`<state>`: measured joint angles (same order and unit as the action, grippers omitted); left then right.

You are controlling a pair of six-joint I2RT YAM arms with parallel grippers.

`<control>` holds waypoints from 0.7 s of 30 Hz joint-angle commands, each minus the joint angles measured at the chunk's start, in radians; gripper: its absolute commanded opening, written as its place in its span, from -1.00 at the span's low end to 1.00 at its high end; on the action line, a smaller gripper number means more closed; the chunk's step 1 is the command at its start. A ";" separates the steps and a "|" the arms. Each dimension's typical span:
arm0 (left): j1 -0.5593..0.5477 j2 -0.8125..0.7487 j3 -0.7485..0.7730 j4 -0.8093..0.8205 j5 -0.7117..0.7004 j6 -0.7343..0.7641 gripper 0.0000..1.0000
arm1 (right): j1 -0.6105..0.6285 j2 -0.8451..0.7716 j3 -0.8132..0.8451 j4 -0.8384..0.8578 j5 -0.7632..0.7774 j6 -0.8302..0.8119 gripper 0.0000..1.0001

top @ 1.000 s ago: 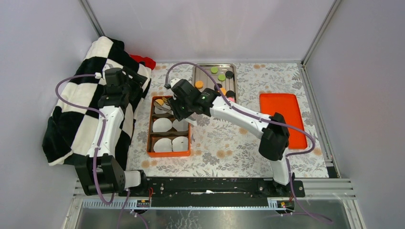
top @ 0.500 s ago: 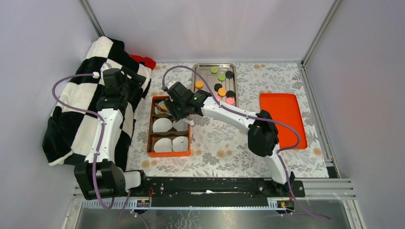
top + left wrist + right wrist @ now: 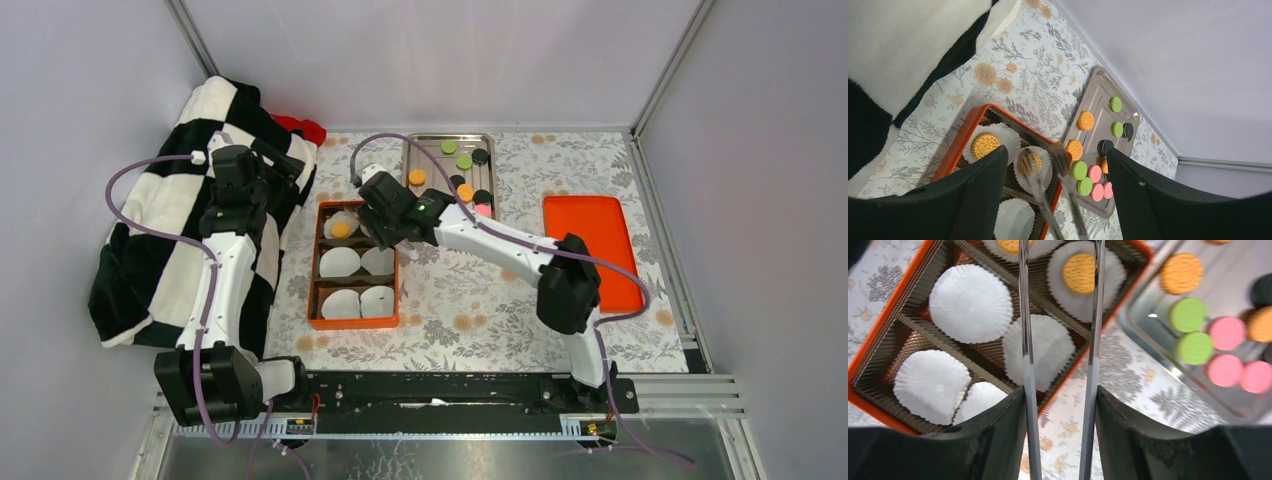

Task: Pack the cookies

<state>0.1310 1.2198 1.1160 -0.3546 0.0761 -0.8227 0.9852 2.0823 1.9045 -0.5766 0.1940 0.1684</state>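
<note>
**Top view.** Your right gripper (image 3: 372, 222) reaches over the far row of the orange box (image 3: 353, 323). One orange cookie (image 3: 341, 229) lies in a white liner in the far left compartment. The other cookies (image 3: 465, 192) are small flat discs in orange, green, black and pink. They lie on the steel tray (image 3: 410, 150) just beyond the box. Your left gripper (image 3: 282, 160) hangs over the checked cloth (image 3: 150, 250), well apart from the box.

**Left wrist view.** The left jaws stand wide. Two orange discs with stippled faces each sit in a liner in the far row. The tongs (image 3: 1060, 156) hang above the right-hand one.

**Right wrist view.** The right gripper's fingers clamp the tongs by the outer sides. The prongs stand moderately apart and parallel. The right-hand disc lies flat in its liner between their lines; you cannot tell whether they touch it. The empty liners (image 3: 971, 303) fill the nearer compartments.
</note>
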 commanded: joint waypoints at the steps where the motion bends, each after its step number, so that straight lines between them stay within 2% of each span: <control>1: 0.005 -0.012 -0.013 0.035 0.021 0.014 0.54 | -0.006 -0.232 -0.056 0.032 0.203 -0.043 0.11; 5: 0.005 0.020 -0.013 0.041 0.051 0.001 0.53 | -0.026 -0.332 -0.151 0.037 0.313 -0.049 0.10; 9: 0.003 0.039 -0.016 0.053 0.072 -0.011 0.52 | -0.103 -0.356 -0.237 0.058 0.277 -0.025 0.09; 14: 0.003 0.035 -0.018 0.053 0.071 -0.005 0.52 | -0.203 -0.265 -0.291 0.104 0.199 -0.020 0.08; 21: 0.003 0.033 -0.016 0.042 0.056 0.006 0.52 | -0.260 -0.099 -0.228 0.139 0.141 -0.011 0.08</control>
<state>0.1310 1.2579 1.1103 -0.3439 0.1295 -0.8280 0.7353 1.9354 1.6272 -0.4953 0.3782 0.1459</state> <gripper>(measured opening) 0.764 0.545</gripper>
